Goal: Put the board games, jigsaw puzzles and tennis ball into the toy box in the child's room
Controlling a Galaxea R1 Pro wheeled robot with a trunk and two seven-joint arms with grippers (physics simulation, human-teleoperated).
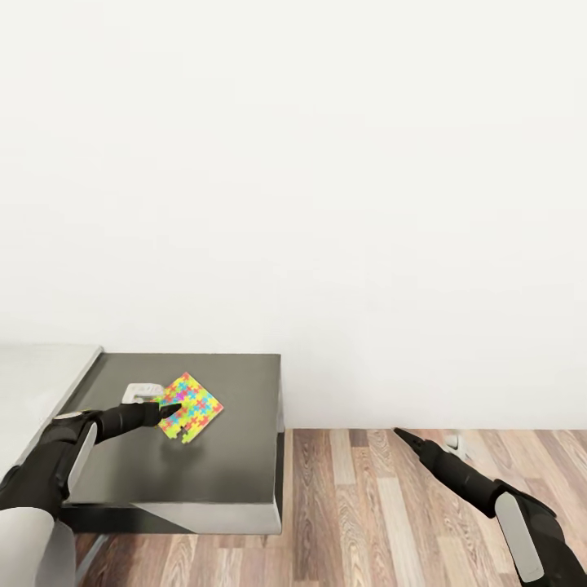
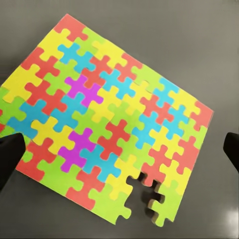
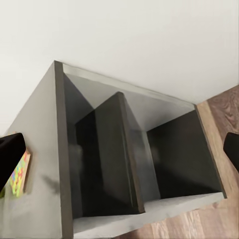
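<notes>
One jigsaw puzzle [image 1: 190, 408] mid dark table [image 1: 228, 473] | left fingers [image 2: 10, 157] spread astride it | right fingers [image 3: 11, 154] spread, empty

Arms: we see two, each mostly matte black with a rounded, segmented build.
Forearm panels: pale grey, smooth and elongated, set into the black casing.
Left pincer [image 1: 173, 410]: black, slim, tapering to pointed tips.
Right pincer [image 1: 405, 436]: black, long and narrow like a beak.
Fingers [image 2: 11, 157]: plain black in our wrist views, no markings visible.
</notes>
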